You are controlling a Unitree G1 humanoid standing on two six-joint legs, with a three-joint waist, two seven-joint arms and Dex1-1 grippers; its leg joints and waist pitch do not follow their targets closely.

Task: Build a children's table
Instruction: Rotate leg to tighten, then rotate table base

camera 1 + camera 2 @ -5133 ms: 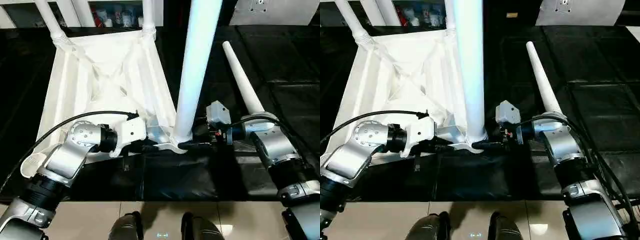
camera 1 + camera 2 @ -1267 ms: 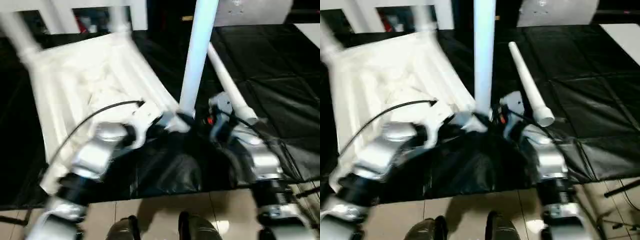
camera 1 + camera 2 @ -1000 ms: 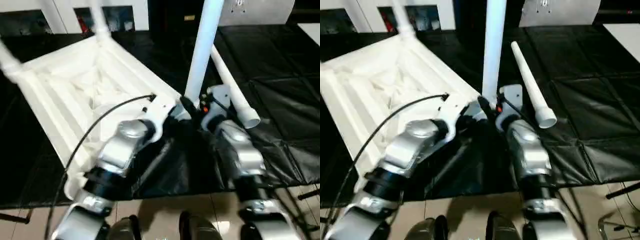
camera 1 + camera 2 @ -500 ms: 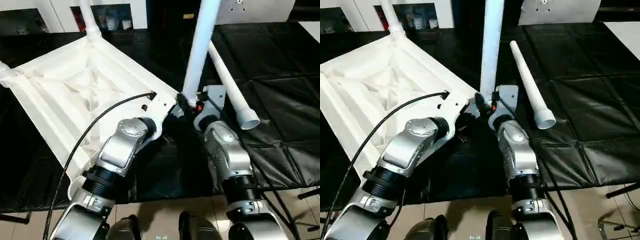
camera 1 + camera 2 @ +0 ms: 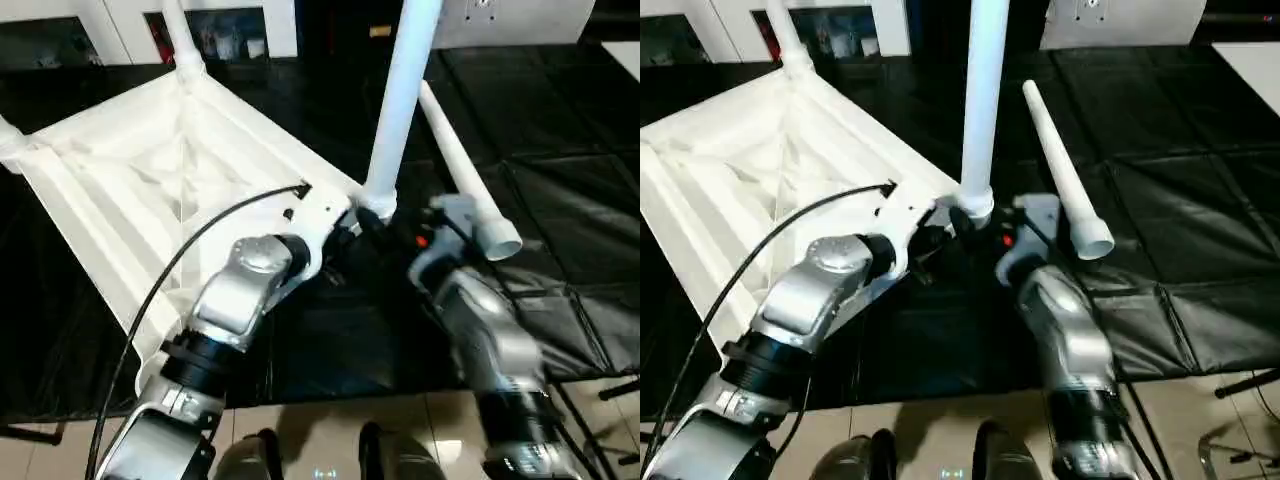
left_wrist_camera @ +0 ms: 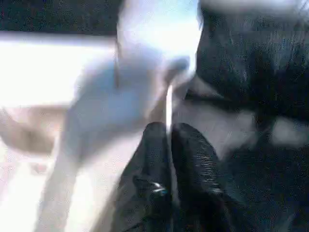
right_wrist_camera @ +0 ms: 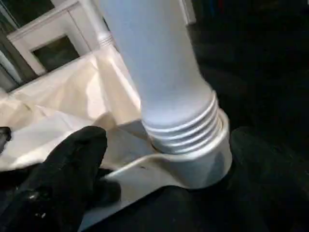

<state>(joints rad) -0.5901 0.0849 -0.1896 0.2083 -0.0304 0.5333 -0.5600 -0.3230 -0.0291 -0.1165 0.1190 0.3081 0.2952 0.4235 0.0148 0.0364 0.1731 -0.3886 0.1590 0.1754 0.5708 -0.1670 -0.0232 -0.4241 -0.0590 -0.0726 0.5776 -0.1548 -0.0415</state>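
Observation:
The children's table top [image 5: 150, 170] lies upside down on a black mat, ribbed underside up. Two legs [image 5: 180, 40] stand in its far corner sockets. A third leg [image 5: 400, 100] stands upright in the near right corner socket [image 7: 193, 162], its ribbed end seated there. A fourth leg [image 5: 460, 170] lies loose on the mat to the right. My left gripper [image 6: 169, 140] is shut on the thin rim of the table top beside that socket. My right gripper [image 7: 169, 145] is open, one finger [image 7: 67, 174] on each side of the socket, clear of the leg.
Black mat [image 5: 560, 200] covers a raised work table around the table top, with pale tiles [image 5: 300, 440] at its near edge. A white cabinet with glass doors [image 5: 230, 25] stands behind. My feet [image 5: 250, 455] show at the bottom edge.
My right gripper has opened wide, let go of the upright leg's base and drawn back to the right. My left gripper has stayed on the corner rim. The camera has shifted.

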